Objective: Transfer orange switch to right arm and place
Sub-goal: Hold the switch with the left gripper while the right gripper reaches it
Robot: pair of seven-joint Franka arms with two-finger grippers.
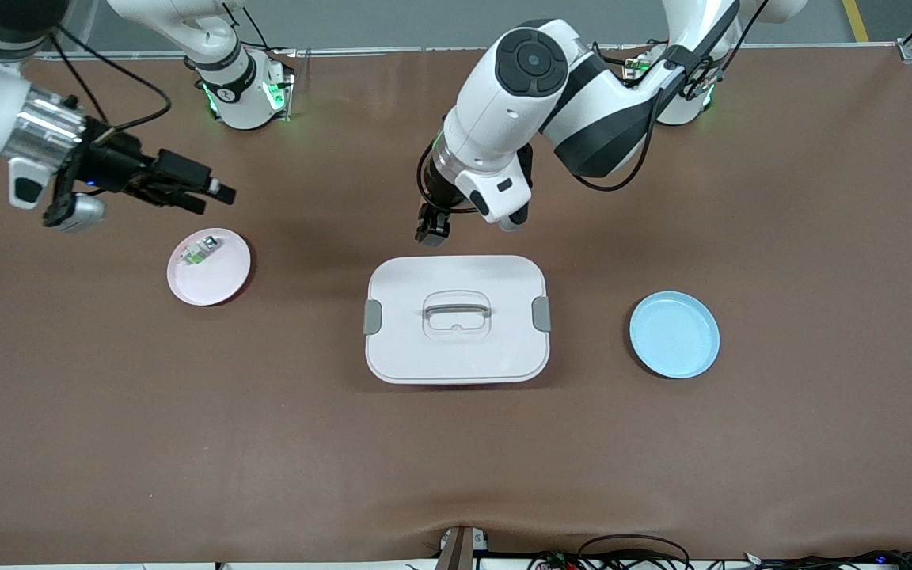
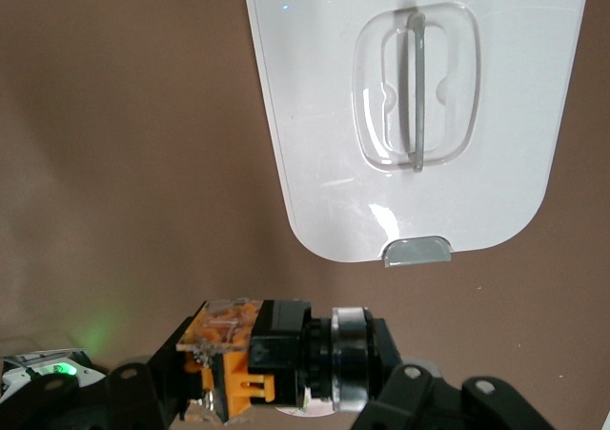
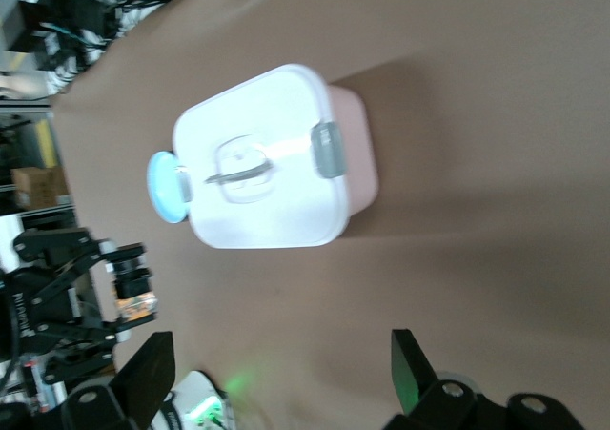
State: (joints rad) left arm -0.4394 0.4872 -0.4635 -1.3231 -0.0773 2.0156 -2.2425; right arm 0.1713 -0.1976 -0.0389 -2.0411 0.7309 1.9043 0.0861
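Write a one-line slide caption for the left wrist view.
Left gripper shut on the orange switch, held in the air beside the white lidded box on the brown table.

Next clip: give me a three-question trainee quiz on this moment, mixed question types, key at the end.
1. True or false: the left gripper is shut on the orange switch.
2. The right gripper hangs over: A) the blue plate; B) the table beside the pink plate; C) the white lidded box.
3. Fill in: the small whitish-clear part with green lies on the ____ plate.

Key: 1 true; 2 B; 3 pink.
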